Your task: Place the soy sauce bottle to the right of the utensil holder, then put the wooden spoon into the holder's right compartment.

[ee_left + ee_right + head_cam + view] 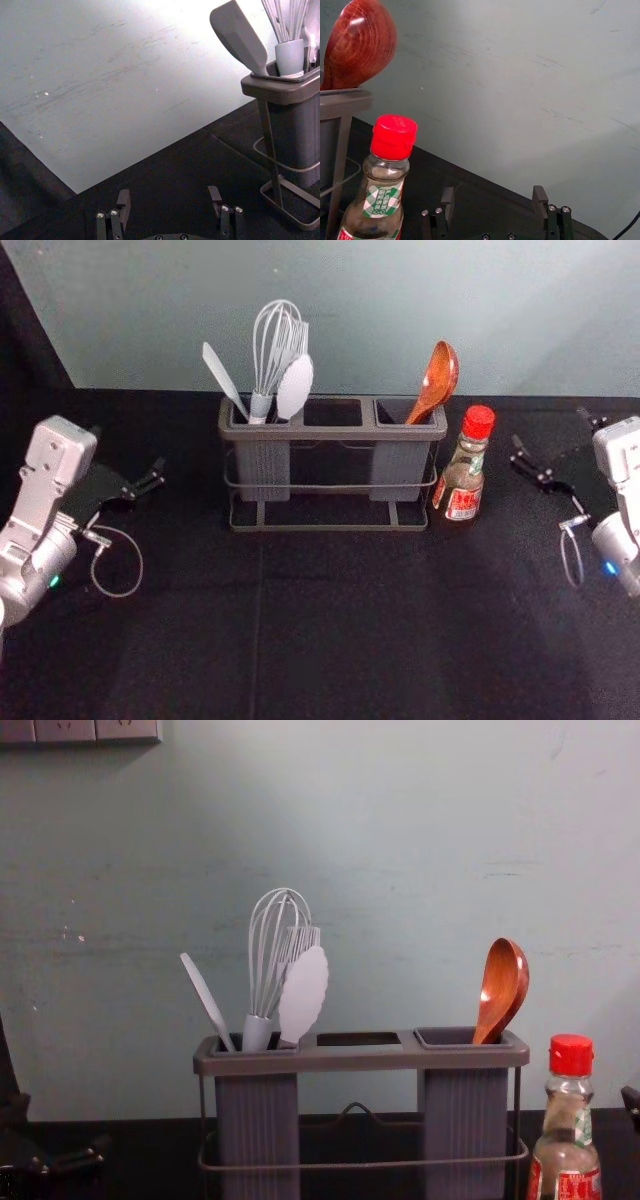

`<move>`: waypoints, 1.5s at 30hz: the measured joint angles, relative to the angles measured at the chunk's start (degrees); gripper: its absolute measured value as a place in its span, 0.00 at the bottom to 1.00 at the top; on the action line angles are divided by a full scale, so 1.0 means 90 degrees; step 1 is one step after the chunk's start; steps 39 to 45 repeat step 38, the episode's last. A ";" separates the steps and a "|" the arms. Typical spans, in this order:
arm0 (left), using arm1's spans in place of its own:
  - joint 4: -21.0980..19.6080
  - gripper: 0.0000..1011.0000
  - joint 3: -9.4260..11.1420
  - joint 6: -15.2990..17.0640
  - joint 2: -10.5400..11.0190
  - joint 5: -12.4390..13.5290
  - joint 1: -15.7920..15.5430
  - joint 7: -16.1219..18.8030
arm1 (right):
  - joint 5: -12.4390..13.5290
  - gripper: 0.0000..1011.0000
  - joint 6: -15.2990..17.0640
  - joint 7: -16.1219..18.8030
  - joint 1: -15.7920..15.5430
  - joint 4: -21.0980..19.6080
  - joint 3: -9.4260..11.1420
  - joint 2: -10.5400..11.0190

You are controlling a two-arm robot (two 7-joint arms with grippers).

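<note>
Left gripper (pixel 128 448) at left of the head view, over the dark table (pixel 340 630), well apart from the holder; left wrist view shows its fingers spread wide, nothing held. Right gripper (pixel 550 428) at right of the head view, beyond the bottle; fingers likewise wide apart in its wrist view, nothing held. Utensil holder (pixel 333 431) upright, upper centre. Its left compartment (pixel 264 468) carries a flat spatula (pixel 224 376) leaning left, a whisk (pixel 261 406), and a pale scalloped utensil (pixel 295 387). Right compartment (pixel 398 468): wooden spoon (pixel 437 378), bowl up, tilted right. Soy sauce bottle (pixel 462 477), red-capped, stands upright just beside the holder's right end, right of centre; contact with the frame, can't tell. View differences: head view takes in the holder's wire base; chest view cuts that off at the lower edge but adds a wall panel (pixel 80 730), upper left. Right wrist view gives the bottle's green-and-white neck label (pixel 383 200) large, plus a dark cable (pixel 627 229), lower right.
</note>
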 joint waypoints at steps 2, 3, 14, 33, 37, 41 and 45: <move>0.0000 1.00 0.0000 0.0000 0.0000 0.0000 0.0000 0.0000 | 0.0000 0.99 -0.0001 0.0000 0.0001 0.0000 0.0000 0.0000; 0.0000 1.00 0.0000 0.0000 0.0000 0.0000 0.0000 0.0000 | 0.0000 0.99 -0.0002 0.0000 0.0001 0.0000 0.0000 0.0000; 0.0000 1.00 0.0000 0.0000 0.0000 0.0000 0.0000 0.0000 | 0.0000 0.99 -0.0009 0.0000 0.0005 0.0000 0.0000 0.0000; 0.0000 1.00 0.0000 0.0000 0.0000 0.0000 0.0000 0.0000 | 0.0000 0.99 -0.0009 0.0000 0.0005 -0.0001 0.0000 0.0000; 0.0000 1.00 0.0000 0.0000 0.0000 0.0000 0.0000 0.0000 | 0.0000 0.99 -0.0009 0.0000 0.0005 -0.0001 0.0000 0.0000; 0.0000 1.00 0.0000 0.0000 0.0000 0.0000 0.0000 0.0000 | 0.0000 0.99 -0.0009 0.0000 0.0005 0.0000 0.0000 0.0000; 0.0000 1.00 0.0000 0.0000 0.0000 0.0000 0.0000 0.0000 | 0.0000 0.99 -0.0009 0.0000 0.0005 0.0000 0.0000 0.0000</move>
